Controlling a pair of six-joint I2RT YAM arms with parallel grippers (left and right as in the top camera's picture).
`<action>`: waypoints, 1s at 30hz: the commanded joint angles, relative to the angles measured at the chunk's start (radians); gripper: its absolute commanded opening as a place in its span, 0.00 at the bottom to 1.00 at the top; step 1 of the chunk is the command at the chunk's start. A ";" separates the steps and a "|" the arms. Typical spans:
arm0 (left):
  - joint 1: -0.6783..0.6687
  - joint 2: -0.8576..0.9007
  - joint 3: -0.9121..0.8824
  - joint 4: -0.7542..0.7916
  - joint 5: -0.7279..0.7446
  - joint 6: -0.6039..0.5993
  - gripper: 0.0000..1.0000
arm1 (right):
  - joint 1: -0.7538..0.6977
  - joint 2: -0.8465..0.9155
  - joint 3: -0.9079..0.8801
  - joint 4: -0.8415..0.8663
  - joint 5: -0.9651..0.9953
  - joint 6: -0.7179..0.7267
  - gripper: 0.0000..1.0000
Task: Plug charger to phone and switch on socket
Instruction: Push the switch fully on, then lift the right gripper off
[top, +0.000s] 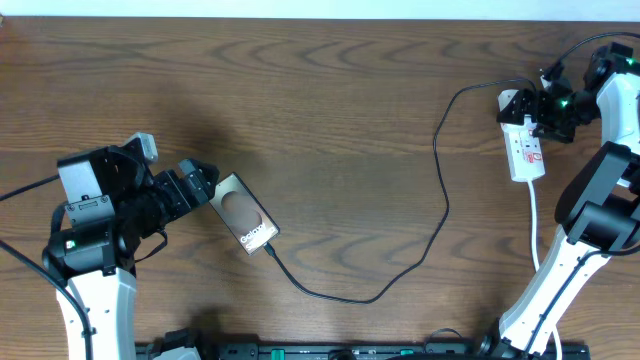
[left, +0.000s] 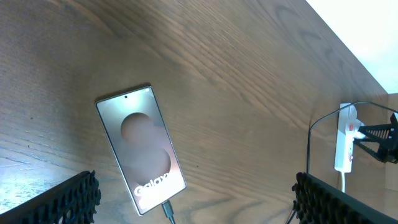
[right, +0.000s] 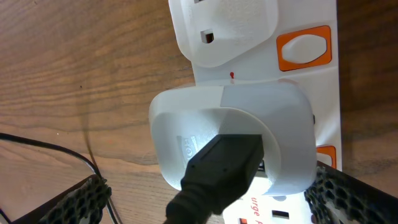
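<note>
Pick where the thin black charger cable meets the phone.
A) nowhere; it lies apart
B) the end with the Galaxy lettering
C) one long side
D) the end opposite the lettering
B: the charger reaches the phone at the short edge beside the Galaxy lettering, in both the overhead and left wrist views.
</note>
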 joint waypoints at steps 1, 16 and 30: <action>0.004 0.003 0.018 -0.004 -0.008 0.002 0.98 | 0.032 0.000 -0.015 -0.007 -0.109 0.001 0.99; 0.004 0.003 0.018 -0.007 -0.008 0.003 0.98 | 0.049 0.000 -0.034 0.003 -0.110 0.001 0.99; 0.004 0.003 0.018 -0.014 -0.008 0.006 0.98 | 0.058 0.002 -0.120 0.057 -0.158 0.004 0.99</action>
